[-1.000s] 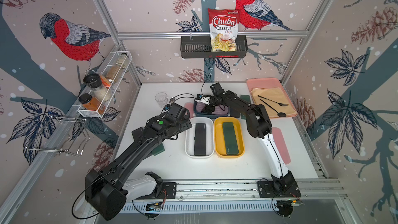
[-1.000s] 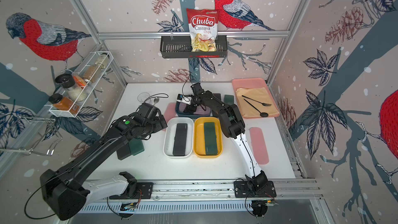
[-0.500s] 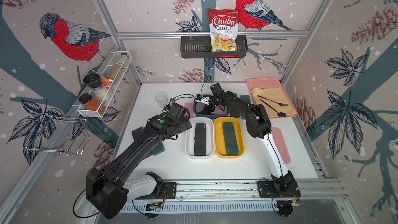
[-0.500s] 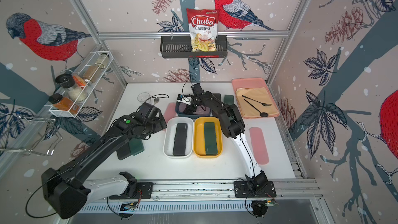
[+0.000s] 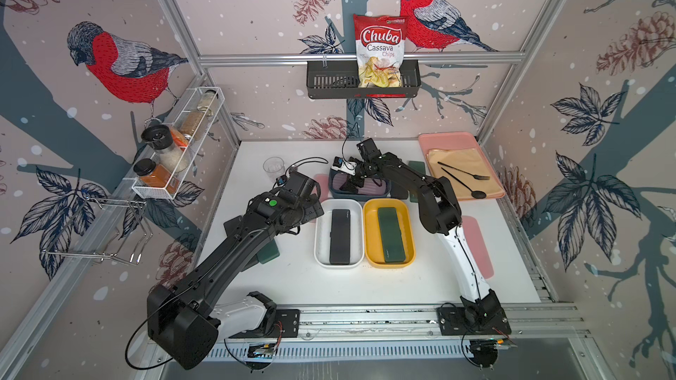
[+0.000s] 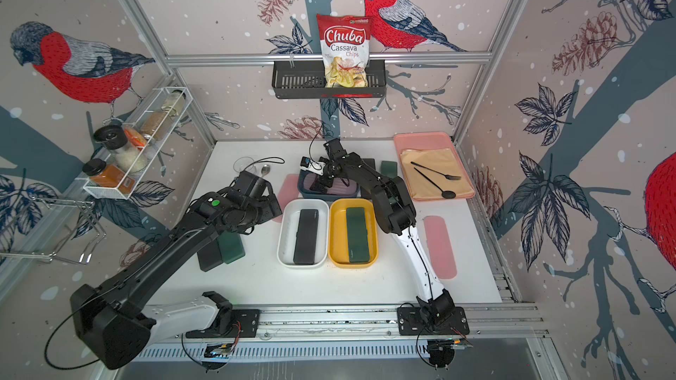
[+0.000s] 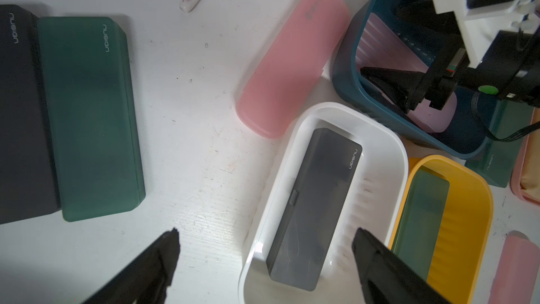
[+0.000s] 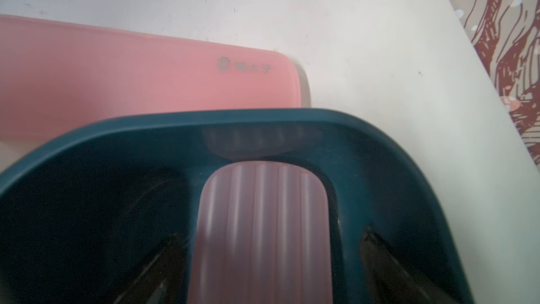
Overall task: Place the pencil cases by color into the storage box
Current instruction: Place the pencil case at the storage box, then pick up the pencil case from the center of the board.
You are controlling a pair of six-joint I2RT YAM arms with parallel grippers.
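Your right gripper (image 8: 271, 235) is down inside the dark blue plastic tub (image 8: 409, 147), which sits toward the far edge of the worktop. Its jaws are spread wide, and the ribbed pink pencil case (image 8: 263, 200) lies flat on the tub floor between them. There's a gap on both sides, so it's let go, not gripping.

Mid-worktop you've got the white plastic tub (image 5: 320, 235) with a black pencil case (image 5: 339, 235) flat in it. Right beside it, on its right, is the yellow plastic tub (image 5: 409, 239) with a dark green pencil case (image 5: 391, 235) inside.

Your left gripper (image 7: 266, 232) is wide open too and empty, hanging over the left side of the white tub.

Loose stuff on the worktop:
- A smooth pink pencil case (image 7: 292, 59) lies just beside the blue tub's left side.
- Another loose pink pencil case (image 5: 475, 246) lies near the right edge.
- A loose dark green pencil case (image 7: 90, 118) and a loose black pencil case (image 7: 20, 112) lie side by side, touching, toward the left edge. In both top views they're partly under your left arm.
- One more dark green case (image 5: 417, 169) sits between the blue tub and the large pink tray (image 5: 450, 138).
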